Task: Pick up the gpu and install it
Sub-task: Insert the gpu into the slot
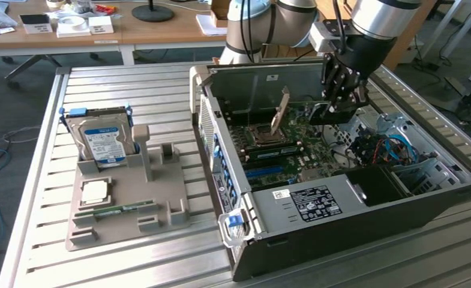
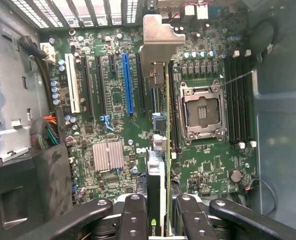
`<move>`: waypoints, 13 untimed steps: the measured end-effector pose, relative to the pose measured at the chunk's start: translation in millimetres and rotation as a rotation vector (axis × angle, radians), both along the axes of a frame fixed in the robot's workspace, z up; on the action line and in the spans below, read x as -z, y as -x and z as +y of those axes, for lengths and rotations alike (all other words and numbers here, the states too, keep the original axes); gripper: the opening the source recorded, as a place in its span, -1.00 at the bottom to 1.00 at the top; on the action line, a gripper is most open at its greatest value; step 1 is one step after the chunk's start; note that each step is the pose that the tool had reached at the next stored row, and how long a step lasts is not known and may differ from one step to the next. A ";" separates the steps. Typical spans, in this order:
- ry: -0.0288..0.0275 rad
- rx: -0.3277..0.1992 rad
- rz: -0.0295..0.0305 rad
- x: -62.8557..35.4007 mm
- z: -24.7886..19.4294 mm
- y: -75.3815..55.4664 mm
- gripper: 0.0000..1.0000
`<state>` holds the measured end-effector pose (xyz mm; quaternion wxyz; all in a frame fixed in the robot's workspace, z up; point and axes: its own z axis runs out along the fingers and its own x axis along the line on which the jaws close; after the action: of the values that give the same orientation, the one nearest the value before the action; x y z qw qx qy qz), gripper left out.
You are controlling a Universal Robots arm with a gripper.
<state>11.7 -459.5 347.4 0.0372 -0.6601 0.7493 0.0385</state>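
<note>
Pincer (image 2: 155, 215) tight around gpu (image 2: 158, 175), edge-on over motherboard (image 2: 115, 102) between blue slot (image 2: 128, 82) and CPU socket (image 2: 202, 112)

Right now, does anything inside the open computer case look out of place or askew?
Nothing looks damaged or spilled. The gpu, clamped in the jaws of the gripper, hangs above the motherboard, not seated in any slot. The CPU socket beside it stands empty.
</note>
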 end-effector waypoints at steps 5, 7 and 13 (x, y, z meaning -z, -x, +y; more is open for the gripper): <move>0.0002 0.000 0.0001 2.1 0.0 4.1 -0.47; 0.0003 0.000 0.0001 2.8 0.0 7.1 -0.47; 0.0003 0.000 0.0001 3.9 0.0 14.1 -0.47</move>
<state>-2.3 -459.6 343.5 0.0371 -0.6601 0.7493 0.0384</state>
